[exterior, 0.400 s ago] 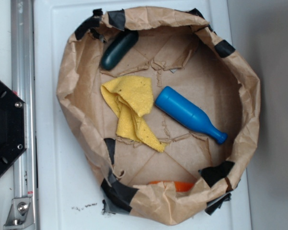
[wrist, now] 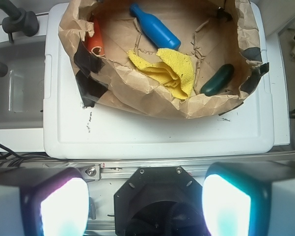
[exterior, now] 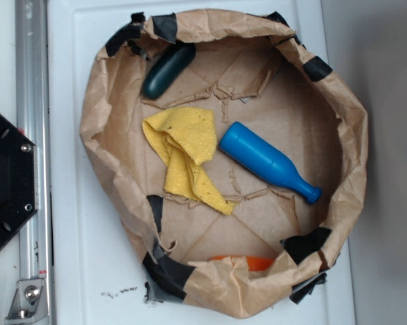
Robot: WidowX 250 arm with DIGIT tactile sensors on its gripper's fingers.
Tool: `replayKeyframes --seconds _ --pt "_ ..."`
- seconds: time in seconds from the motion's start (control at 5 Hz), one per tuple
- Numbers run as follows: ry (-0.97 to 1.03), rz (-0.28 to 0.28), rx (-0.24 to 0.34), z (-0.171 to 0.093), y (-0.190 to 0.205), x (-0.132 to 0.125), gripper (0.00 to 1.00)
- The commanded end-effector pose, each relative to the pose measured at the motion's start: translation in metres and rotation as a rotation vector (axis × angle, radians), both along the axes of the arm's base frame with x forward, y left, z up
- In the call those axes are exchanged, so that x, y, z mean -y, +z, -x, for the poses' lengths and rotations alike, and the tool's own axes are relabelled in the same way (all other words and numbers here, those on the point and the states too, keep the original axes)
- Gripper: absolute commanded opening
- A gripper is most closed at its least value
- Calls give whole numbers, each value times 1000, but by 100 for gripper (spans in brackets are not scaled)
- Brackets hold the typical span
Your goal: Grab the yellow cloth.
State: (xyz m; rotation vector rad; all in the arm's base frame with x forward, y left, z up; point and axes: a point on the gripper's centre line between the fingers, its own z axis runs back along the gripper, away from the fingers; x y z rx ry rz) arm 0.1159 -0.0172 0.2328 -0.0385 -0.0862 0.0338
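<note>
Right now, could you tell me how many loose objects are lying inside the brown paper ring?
4: yellow cloth mid-left, blue bottle beside it, dark green object at the top edge, orange object partly hidden at the bottom.

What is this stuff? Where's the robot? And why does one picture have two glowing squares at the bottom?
One picture looks straight down from above. The other comes from a camera on the robot's arm, so the two glowing squares are the fingers of its gripper, seen very close. They stand wide apart with nothing between them, so the gripper is open and holds nothing.

On a white table sits a brown paper bowl patched with black tape. Inside lie a crumpled yellow cloth, a blue bottle beside it, a dark green object near the rim, and an orange object half hidden by the paper wall. The robot is meant to grab the yellow cloth, but it isn't near it yet.
</note>
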Motion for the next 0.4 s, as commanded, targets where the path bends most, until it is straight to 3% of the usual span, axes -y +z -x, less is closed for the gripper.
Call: replayKeyframes --seconds 0.0,0.2 --pt "267 142 109 -69 -52 -49 100" --pt "341 143 87 -96 -91 -52 100"
